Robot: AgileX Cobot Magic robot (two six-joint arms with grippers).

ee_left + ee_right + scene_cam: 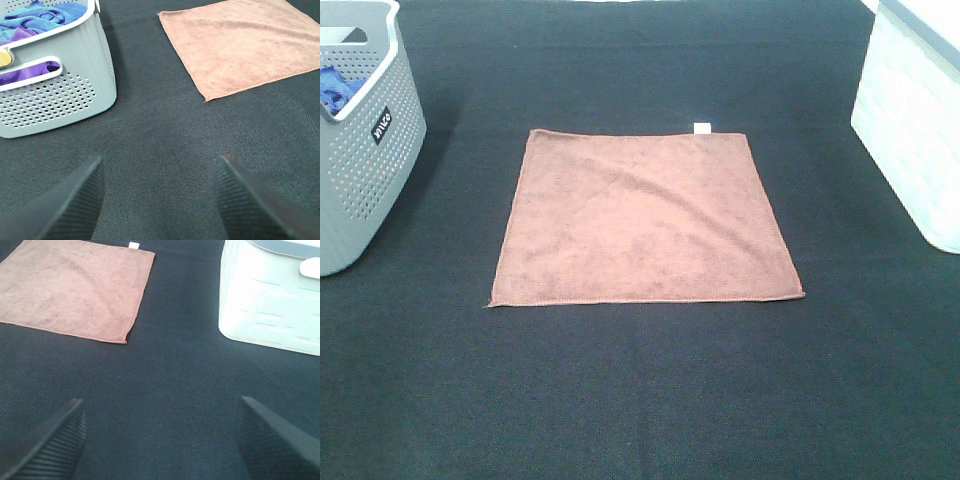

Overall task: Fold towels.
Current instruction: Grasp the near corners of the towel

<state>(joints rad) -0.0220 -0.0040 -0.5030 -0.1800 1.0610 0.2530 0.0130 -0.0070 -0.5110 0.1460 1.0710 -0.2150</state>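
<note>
Towel [645, 215] lies flat mid-table with all four edges exposed. Bare dark mat [640, 390] surrounds it on every side. The widest open band is on the near side, in front of the front hem.

Left: grey perforated basket [375, 170] stands apart from the towel's left edge, with a clear lane between. Coloured cloths [45, 15] are heaped inside it.

Right: white bin [910, 150] stands beyond the far right corner. That lane widens toward the near right corner.

Left gripper [160, 172] and right gripper [162, 410] hang over bare mat, jaws spread, only mat between them.
</note>
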